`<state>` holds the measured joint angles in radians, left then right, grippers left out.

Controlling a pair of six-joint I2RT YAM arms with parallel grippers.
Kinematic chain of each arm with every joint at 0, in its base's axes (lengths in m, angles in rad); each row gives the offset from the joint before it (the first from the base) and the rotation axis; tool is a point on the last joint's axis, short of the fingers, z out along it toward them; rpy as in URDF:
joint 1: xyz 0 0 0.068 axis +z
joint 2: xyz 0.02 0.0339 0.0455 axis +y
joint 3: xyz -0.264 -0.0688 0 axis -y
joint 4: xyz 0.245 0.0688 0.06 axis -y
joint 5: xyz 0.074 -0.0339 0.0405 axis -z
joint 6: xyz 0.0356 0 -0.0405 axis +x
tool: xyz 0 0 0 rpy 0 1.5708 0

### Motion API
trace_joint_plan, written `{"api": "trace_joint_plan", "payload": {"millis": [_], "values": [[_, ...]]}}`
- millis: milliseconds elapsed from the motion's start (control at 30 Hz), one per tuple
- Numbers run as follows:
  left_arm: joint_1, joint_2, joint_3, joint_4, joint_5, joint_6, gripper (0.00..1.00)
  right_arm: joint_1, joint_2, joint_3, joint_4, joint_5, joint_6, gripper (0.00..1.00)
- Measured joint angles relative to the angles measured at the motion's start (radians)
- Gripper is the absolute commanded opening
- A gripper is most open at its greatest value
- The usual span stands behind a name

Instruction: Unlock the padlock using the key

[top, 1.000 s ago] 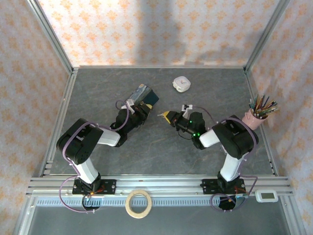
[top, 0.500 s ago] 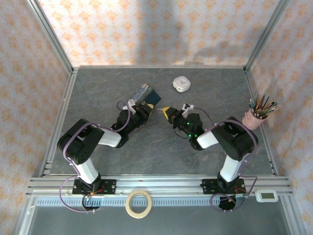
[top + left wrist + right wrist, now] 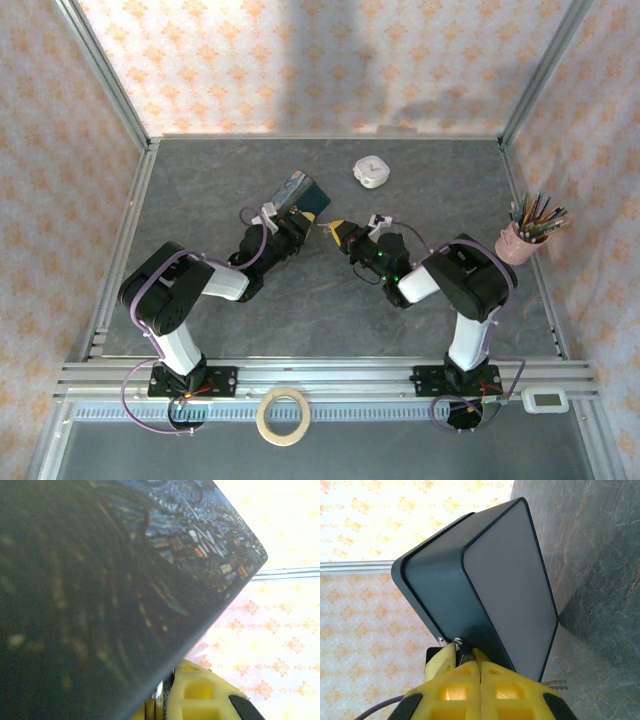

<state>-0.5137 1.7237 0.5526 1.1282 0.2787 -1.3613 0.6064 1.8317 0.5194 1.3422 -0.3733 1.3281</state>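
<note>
My right gripper [image 3: 330, 230] [image 3: 465, 649] is shut, with a small sliver pinched at its tips; its silver end looks like the key [image 3: 457, 641]. Just beyond its left finger sits a small black block with a silver bit on top, seemingly the padlock [image 3: 433, 656]. My left gripper [image 3: 294, 222] [image 3: 167, 682] is shut on something thin with a metal glint, apparently that padlock. The two grippers nearly meet, right beside the tin.
The blue painted tin [image 3: 300, 192] [image 3: 100, 580] [image 3: 485, 580] hangs tilted in the air, held up by my left gripper. A white rounded case [image 3: 372, 171] lies further back. A pink cup of pencils [image 3: 520, 243] stands at the right edge. A tape roll [image 3: 283, 415] lies in front of the rail.
My right gripper has moved left and slightly back, closing the gap to my left gripper and the tin. The left gripper edged right a little, and the tin looks more tilted.
</note>
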Motion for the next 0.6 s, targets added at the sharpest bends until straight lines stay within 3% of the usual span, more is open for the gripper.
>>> {"api": "trace_joint_plan", "payload": {"millis": [600], "values": [[-0.006,0.0,0.0,0.005,-0.015,-0.001,0.0,0.017,0.047,0.035,0.029,0.012,0.005,0.0]]}}
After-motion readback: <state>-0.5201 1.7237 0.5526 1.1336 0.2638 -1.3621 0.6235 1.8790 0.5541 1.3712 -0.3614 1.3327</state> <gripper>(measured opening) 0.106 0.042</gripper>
